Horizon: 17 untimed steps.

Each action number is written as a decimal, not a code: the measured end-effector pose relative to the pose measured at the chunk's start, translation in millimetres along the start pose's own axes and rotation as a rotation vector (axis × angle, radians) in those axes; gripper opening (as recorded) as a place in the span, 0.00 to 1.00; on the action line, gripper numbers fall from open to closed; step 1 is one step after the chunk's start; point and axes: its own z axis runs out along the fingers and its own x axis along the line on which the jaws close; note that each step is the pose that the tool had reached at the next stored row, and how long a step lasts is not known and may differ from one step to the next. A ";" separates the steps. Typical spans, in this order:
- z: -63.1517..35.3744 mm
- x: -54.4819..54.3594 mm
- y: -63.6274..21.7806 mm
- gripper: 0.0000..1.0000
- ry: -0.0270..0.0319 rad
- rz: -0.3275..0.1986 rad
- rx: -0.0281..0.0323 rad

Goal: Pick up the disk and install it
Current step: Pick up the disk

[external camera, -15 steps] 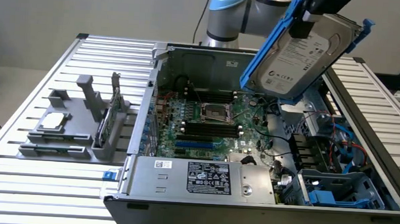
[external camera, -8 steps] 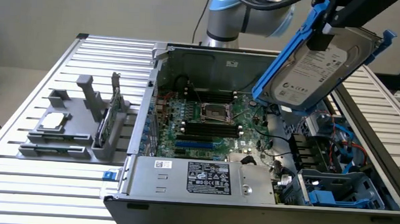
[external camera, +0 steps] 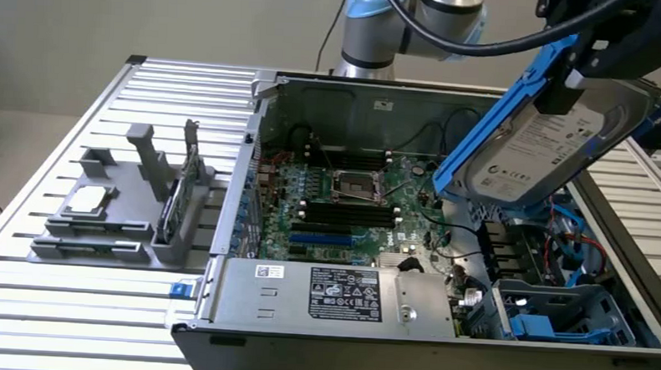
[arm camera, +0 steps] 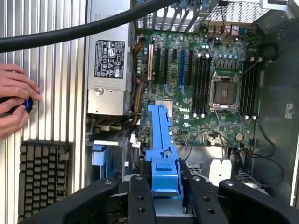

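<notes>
Gripper [external camera: 566,85] is pinching the disk [external camera: 542,148] by the upper end of its blue carrier, with fingers [arm camera: 140,200] closed either side of the rail. Disk hangs tilted under the hand, label outward, in the air above the open case [external camera: 379,112], touching nothing. Motherboard [external camera: 353,194] lies below the fingertips. The blue drive bay [external camera: 548,316] sits lower, off to one side of the hand.

Risks as I read it:
- The grip is on one end only, so the drive could swing or slip if nudged.
- Loose cables [external camera: 473,241] beneath it could snag a rail.
- Going in tilted could jam it in the bay.
- A person's hands [arm camera: 16,88] are beside the case, out past the power supply [arm camera: 110,70]. Keep clear.
</notes>
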 end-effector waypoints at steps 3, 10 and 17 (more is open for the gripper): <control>0.2 12.4 -2.4 0.33 0.0000 0.000 0.0000; 0.2 41.3 -6.2 0.33 -0.0001 0.000 0.0000; 1.8 61.2 -13.5 0.33 0.0001 0.000 0.0005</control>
